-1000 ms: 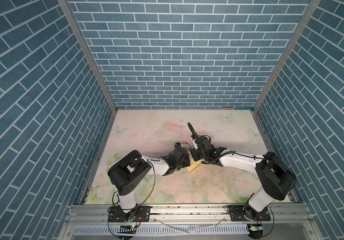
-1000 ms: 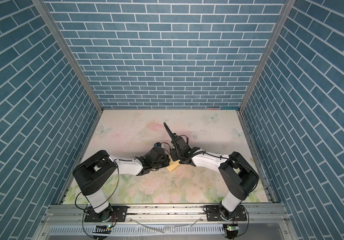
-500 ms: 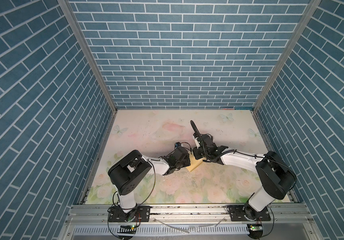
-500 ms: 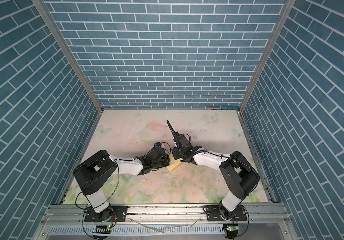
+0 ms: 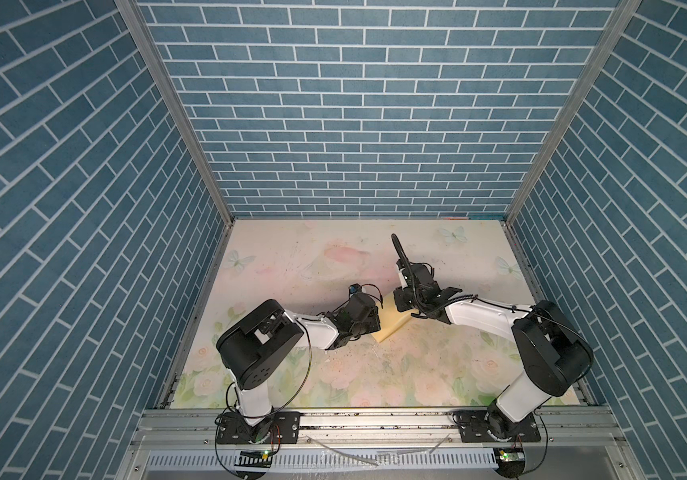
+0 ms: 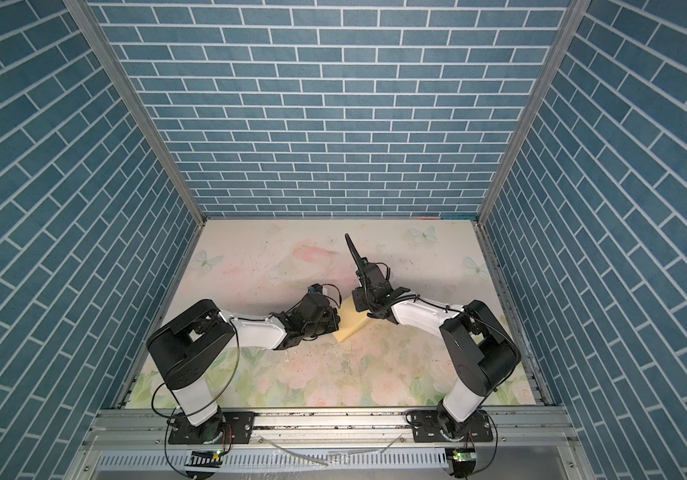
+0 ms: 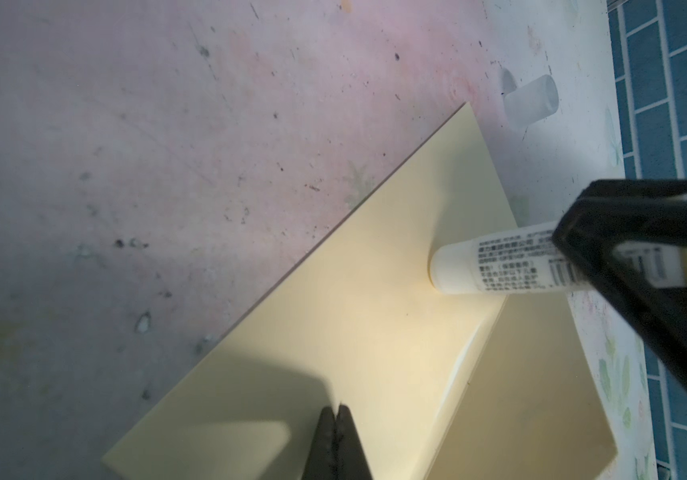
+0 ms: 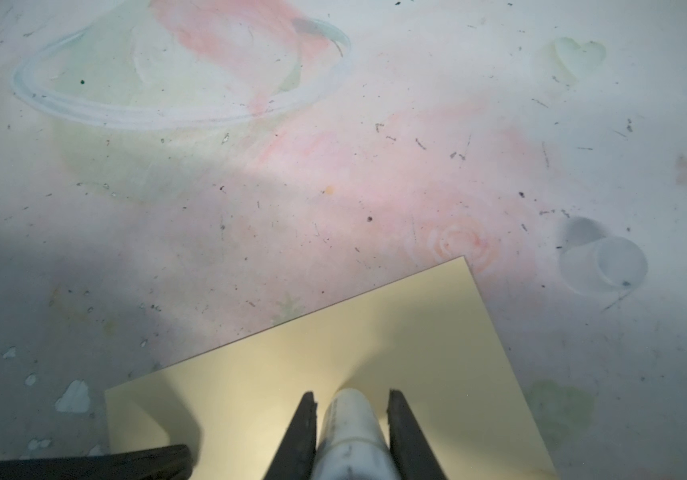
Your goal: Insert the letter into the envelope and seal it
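Pressing the clenched left gripper [image 7: 336,411] onto the envelope [image 5: 391,318], lying flat near the centre of the mat [image 5: 333,257], at its 9 o'clock edge; grasping a glue stick [image 7: 499,266] in the right gripper [image 8: 351,395] at 1 o'clock, touching tip to paper; sharing the mat with a cap [image 8: 607,266] near the envelope's corner.

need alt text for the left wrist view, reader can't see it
A glue stick clamped in the right tool has its tip against a yellow envelope lying on a scuffed floral mat. The shut left tool sits over the envelope, and a clear cap lies on the mat, apart from the envelope's corner.
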